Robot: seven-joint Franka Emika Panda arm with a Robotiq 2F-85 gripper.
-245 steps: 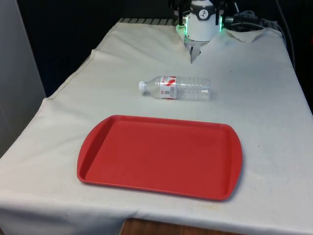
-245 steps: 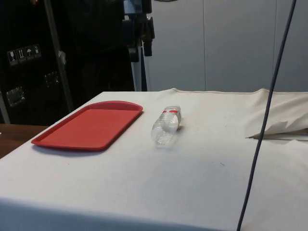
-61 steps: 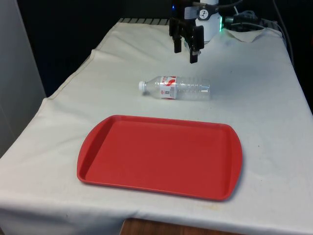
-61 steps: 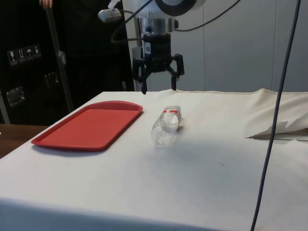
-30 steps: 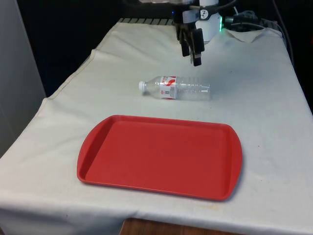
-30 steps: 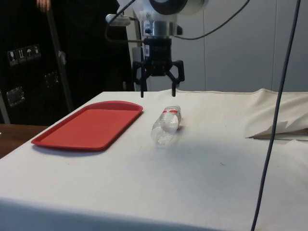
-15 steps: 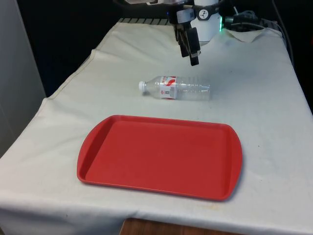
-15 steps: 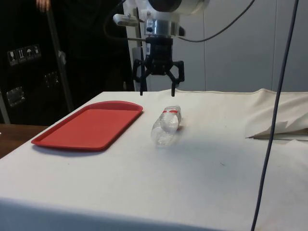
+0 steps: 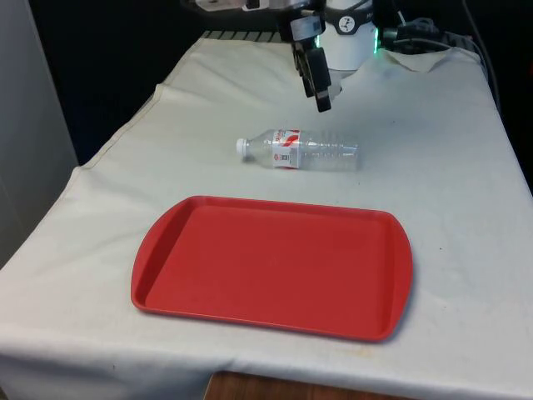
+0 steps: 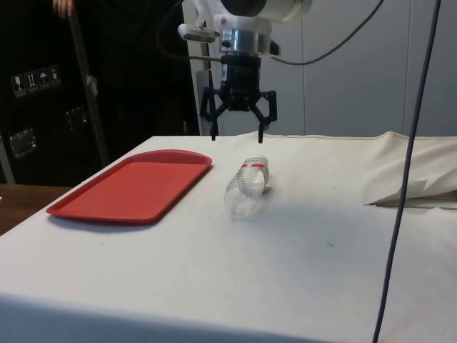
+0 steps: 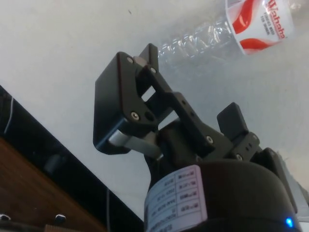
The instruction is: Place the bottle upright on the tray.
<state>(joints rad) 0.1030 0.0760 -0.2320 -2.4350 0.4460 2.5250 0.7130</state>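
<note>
Currently we see the black gripper (image 10: 238, 134) hanging in the air above the table, its 2 fingers (image 10: 213, 127) spread wide with nothing between them. It sits over the far part of the white cloth (image 9: 433, 167), above the bottle (image 9: 301, 150) and clear of it. In the front view the gripper (image 9: 320, 93) points down and slightly toward that view's right.

We find the clear plastic bottle lying on its side on the cloth, white cap toward the front view's left, a red and white label around its cap-end half. In the side view the bottle (image 10: 247, 187) lies just beside the red tray (image 10: 136, 187), apart from it. The tray (image 9: 275, 267) sits nearer the front camera than the bottle. In the wrist view we see the bottle's label (image 11: 260, 24) past the fingers (image 11: 126, 99).
</note>
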